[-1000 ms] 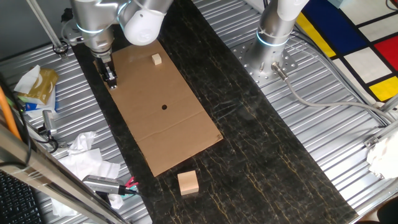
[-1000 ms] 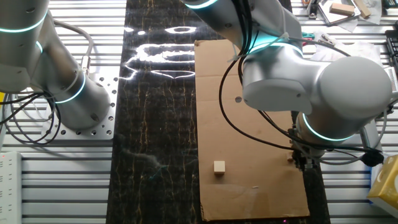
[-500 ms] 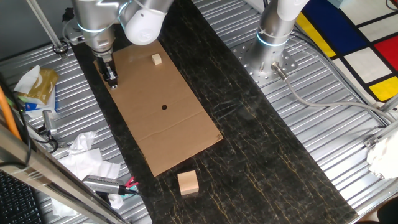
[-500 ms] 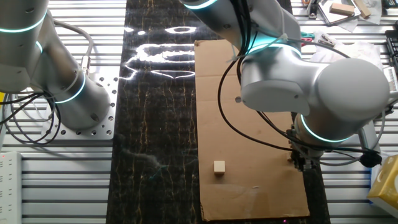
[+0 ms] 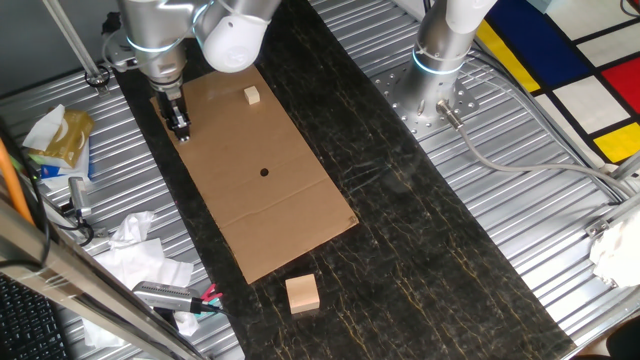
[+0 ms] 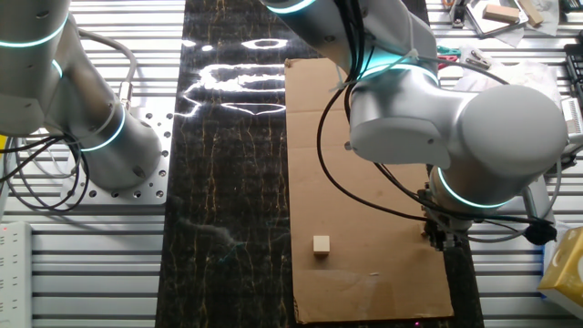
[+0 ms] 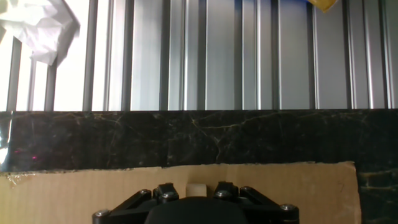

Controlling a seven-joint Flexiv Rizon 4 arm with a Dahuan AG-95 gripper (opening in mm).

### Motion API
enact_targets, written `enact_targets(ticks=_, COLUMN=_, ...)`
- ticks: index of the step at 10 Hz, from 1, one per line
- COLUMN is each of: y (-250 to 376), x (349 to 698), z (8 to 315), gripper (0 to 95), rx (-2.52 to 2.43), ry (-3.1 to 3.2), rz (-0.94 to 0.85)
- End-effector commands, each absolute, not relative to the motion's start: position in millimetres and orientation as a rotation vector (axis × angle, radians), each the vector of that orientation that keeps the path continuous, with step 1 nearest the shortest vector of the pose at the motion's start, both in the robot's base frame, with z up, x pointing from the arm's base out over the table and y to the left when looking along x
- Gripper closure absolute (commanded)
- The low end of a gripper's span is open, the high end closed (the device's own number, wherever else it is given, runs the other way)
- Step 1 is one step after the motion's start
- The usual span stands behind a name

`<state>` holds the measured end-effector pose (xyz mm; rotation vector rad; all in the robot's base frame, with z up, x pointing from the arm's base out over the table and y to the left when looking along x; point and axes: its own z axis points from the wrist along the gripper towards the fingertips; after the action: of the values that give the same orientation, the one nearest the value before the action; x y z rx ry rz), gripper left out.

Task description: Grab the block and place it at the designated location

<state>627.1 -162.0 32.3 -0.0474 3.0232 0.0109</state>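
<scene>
Hand view: the gripper (image 7: 197,198) is cut off by the bottom edge, so only the dark body and the finger (image 7: 166,191) bases show. The block (image 7: 197,188) sits between them, with a gap on both sides. It is tiny, pale tan and plain-faced, with its lower part hidden. It is over the cardboard sheet (image 7: 280,177), near the edge by the black marbled strip (image 7: 186,137). Crumpled white paper (image 7: 37,28) is cropped at the top left.

One fixed view: the gripper points down at the sheet's far left edge, and its dark fingers hide the block. The black dot (image 5: 264,172) is mid-sheet, well apart. A slightly bigger pale block (image 5: 252,95) lies near the far end, and a large wooden cube (image 5: 302,294) is off the sheet.

Other fixed view: the arm's bulk covers much of the sheet and the dot peeks out beside it. The gripper tip is small and dark, and the block is too small to make out.
</scene>
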Motion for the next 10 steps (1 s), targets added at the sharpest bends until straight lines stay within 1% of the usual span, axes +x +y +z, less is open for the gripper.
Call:
enact_targets(ticks=1, y=-162.1, x=627.3, z=32.2, gripper=57.0, rx=-0.045, ry=3.024, rz=0.011)
enact_targets(ticks=3, y=-162.1, x=627.1, z=32.1, gripper=57.0, rx=-0.047, ry=3.022, rz=0.011)
enact_targets(ticks=4, y=-162.1, x=627.2, z=32.0, gripper=76.0, rx=-0.038, ry=3.021, rz=0.012)
enact_targets(ticks=10, y=-162.0, x=627.2, z=31.7, gripper=76.0, rx=-0.038, ry=3.02, rz=0.006)
